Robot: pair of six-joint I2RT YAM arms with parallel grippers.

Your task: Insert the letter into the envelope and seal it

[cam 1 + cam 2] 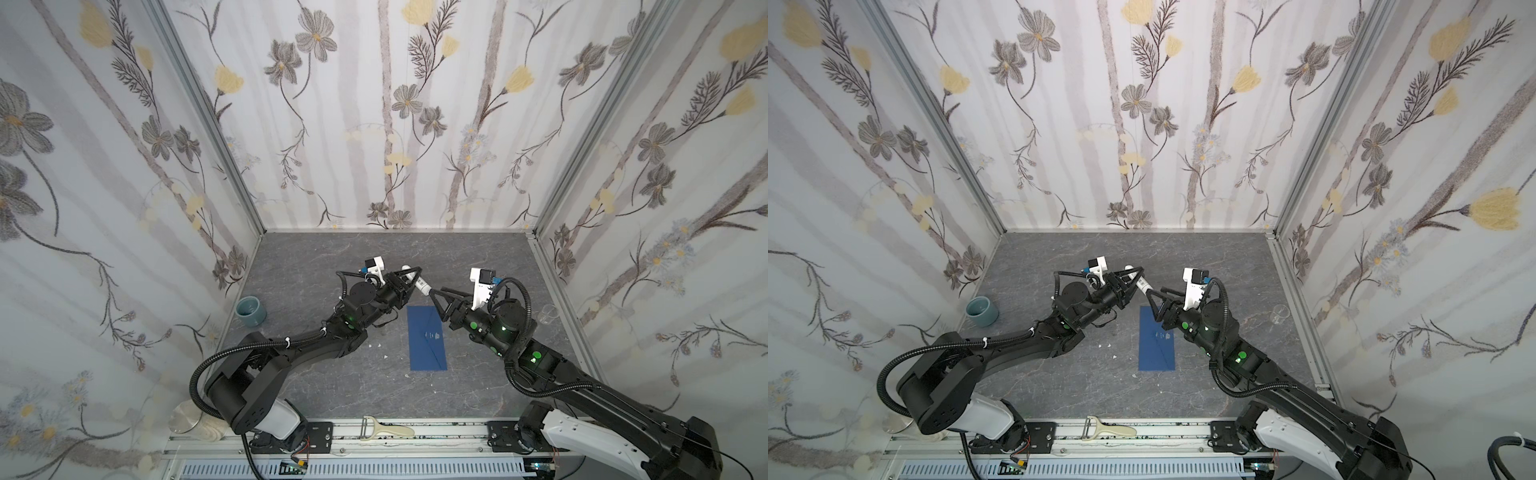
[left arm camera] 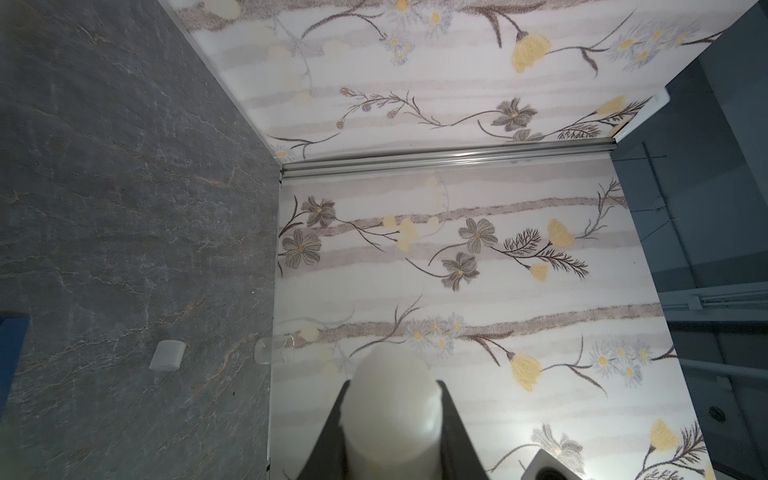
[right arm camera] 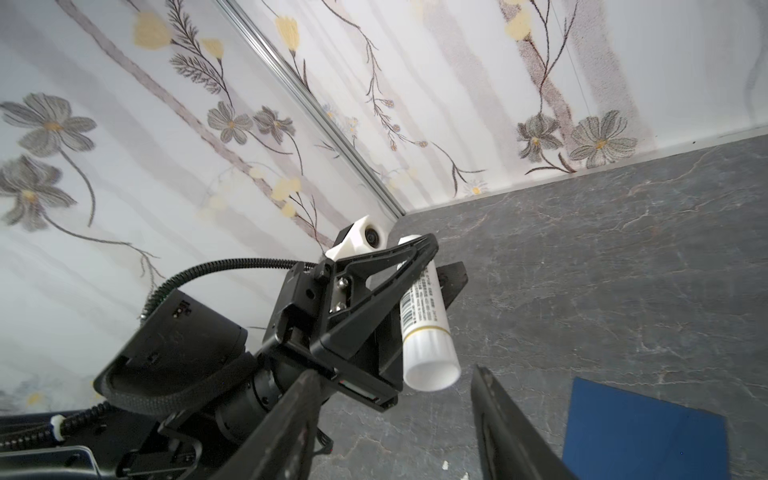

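Above the table's (image 1: pixel 332 390) middle, near the envelope's (image 1: pixel 427 344) far end, left gripper (image 1: pixel 410 273) clamps glue stick (image 1: pixel 421 284). Right gripper (image 1: pixel 435 292) jaws wide, empty, at its tip. Should centre on stick's axis before closing.

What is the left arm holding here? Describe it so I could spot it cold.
Find the dark blue envelope lying in the middle of the table; the two arms meet just past its far end. There the left gripper is shut on a white glue stick, held off the surface. Unlike the stubby white cap lying loose, it is a long tube with a barcode label and a yellow band.
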